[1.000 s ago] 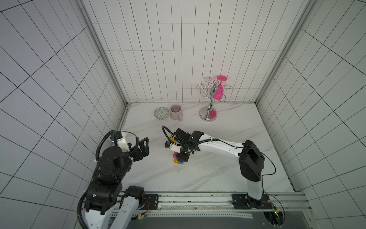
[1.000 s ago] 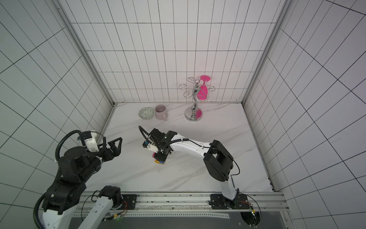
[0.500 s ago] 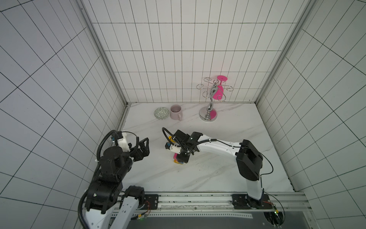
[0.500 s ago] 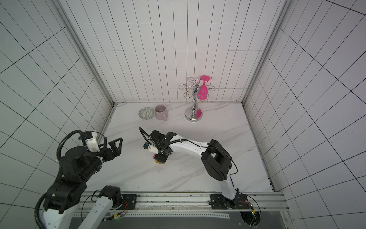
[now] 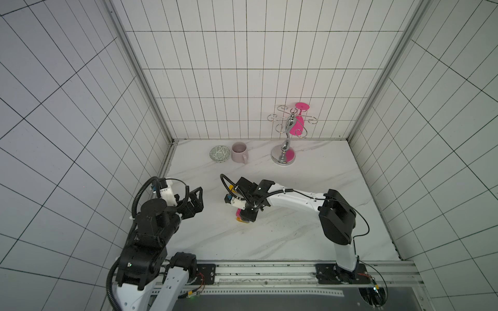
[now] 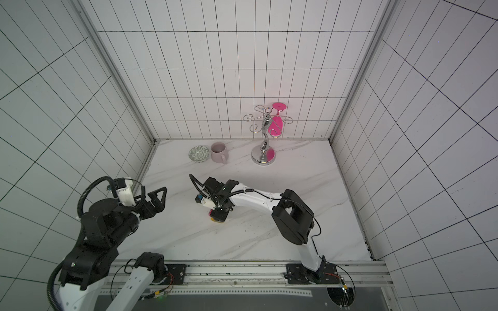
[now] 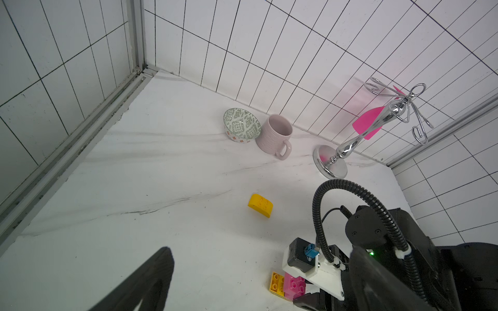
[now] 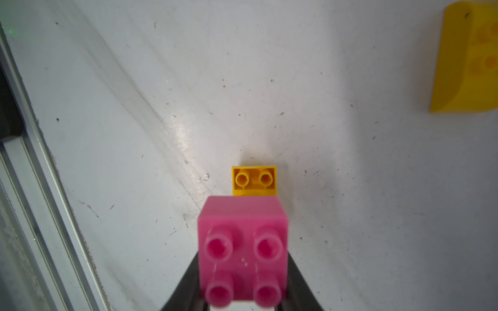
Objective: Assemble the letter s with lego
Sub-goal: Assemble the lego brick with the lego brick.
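Right wrist view: the right gripper was closed on a pink square brick. Its dark fingers lay against two opposite sides of the brick, whose four studs faced the camera. Just past the pink brick's far edge, a yellow oblong brick lay on the marble table with two of its studs uncovered. Whether the pink brick was pushed onto it or only sat over its other half could not be told.

A second yellow brick lay by itself, blurred at the edge of that picture. In the left wrist view it sat studs up on the bare table, between the gripped pair and the mug, apart from both.

In both top views the left gripper hung above the table's left side, jaws spread wide with nothing between them, well apart from every brick.

Along the back wall a patterned bowl stood just beside the mug. Farther right, a chrome stand carried a pink glass hanging upside down.
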Action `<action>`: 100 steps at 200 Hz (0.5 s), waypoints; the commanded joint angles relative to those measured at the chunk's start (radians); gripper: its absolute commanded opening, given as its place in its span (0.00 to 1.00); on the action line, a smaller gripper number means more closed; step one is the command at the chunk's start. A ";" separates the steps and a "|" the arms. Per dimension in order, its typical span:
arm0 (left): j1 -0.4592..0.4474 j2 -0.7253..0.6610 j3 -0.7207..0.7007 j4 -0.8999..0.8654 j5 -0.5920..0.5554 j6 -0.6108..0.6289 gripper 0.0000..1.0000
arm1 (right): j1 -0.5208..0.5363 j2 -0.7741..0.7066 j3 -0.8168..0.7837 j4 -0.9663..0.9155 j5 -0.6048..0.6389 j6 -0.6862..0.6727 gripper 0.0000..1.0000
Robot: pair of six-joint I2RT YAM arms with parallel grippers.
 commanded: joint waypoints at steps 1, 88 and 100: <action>0.006 -0.005 -0.012 0.025 -0.001 0.000 0.99 | -0.004 0.023 -0.017 -0.014 0.024 -0.021 0.11; 0.005 -0.003 -0.024 0.032 0.006 -0.003 0.99 | -0.015 0.026 -0.017 -0.019 0.018 -0.051 0.11; 0.005 -0.005 -0.024 0.035 0.005 -0.001 0.99 | -0.014 0.029 -0.017 -0.023 -0.003 -0.054 0.11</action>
